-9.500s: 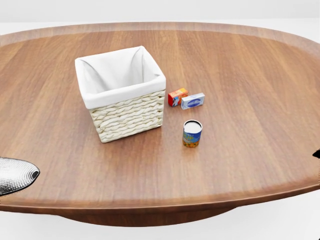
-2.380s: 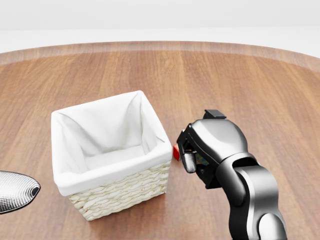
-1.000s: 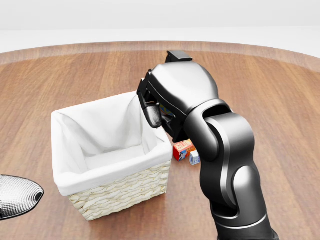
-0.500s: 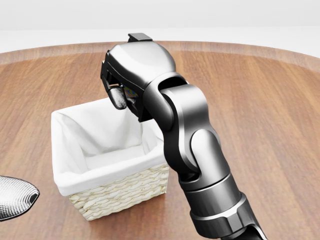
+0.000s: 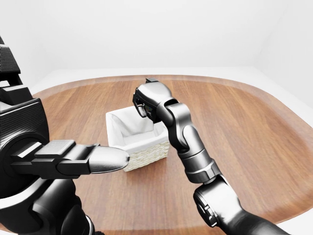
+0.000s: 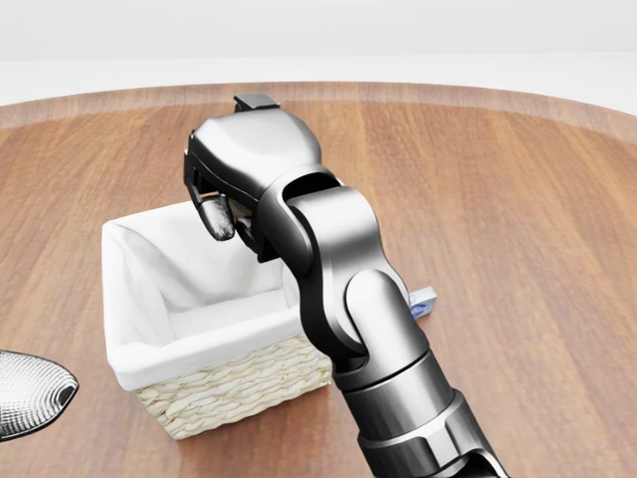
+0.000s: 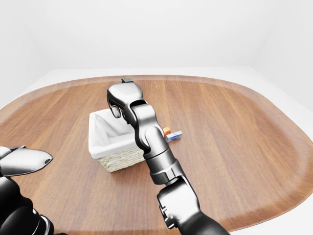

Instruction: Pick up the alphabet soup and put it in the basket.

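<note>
My right hand (image 6: 227,204) hangs over the top right corner of the wicker basket (image 6: 239,390), above its white liner. Its fingers (image 6: 215,215) are curled inward toward the palm, and the alphabet soup can is hidden inside the grip, so none of it shows. The part of the basket's inside that I can see holds nothing. My right forearm rises from the bottom of the head view and covers the basket's right wall. My left hand (image 6: 30,393) stays low at the head view's left edge, fingers stretched out and holding nothing.
A small blue-and-white box (image 6: 424,302) peeks out right of my forearm, and an orange box (image 7: 167,130) lies beside it on the round wooden table (image 6: 528,199). White floor and walls surround the table.
My right hand has carried its load a little further left over the basket. The forearm now hides the orange box and uncovers the blue-and-white one. The left hand has barely moved.
</note>
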`<state>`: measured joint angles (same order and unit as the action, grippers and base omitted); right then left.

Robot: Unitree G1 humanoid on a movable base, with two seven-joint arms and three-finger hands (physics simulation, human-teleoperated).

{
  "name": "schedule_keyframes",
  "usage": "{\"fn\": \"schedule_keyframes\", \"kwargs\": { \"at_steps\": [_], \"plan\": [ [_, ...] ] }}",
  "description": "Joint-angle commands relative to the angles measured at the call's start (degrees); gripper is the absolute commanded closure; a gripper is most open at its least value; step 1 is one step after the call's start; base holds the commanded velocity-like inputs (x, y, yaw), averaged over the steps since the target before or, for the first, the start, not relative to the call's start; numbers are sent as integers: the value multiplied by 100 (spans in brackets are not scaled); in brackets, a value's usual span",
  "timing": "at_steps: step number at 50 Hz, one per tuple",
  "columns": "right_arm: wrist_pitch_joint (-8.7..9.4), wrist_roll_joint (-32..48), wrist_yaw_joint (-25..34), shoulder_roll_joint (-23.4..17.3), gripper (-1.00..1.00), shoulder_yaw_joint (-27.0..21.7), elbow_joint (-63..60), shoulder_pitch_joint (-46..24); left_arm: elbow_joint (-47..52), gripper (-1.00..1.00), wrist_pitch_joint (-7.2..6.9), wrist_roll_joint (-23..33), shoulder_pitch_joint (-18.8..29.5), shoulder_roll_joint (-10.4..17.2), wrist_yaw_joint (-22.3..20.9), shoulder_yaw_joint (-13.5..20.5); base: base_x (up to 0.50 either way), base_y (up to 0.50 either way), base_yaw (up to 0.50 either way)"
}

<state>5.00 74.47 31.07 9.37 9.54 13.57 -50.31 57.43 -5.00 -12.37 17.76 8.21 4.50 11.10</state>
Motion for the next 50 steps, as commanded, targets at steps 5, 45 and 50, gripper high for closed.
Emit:
{"fn": "schedule_keyframes", "kwargs": {
  "at_steps": [5,45,50],
  "plan": [
    [0,251,-90,48,97,60,-158,163,4,-100,0,74,-20,-5,-36,-34,0,0,0],
    [0,-392,-2351,-27,96,-135,3630,-1787,51,-100,0,113,-43,-45,-108,-131,0,0,0],
    [0,-475,-2576,8,96,-117,4058,-1884,-7,-100,0,152,-58,-56,-147,-134,0,0,0]
  ]
}}
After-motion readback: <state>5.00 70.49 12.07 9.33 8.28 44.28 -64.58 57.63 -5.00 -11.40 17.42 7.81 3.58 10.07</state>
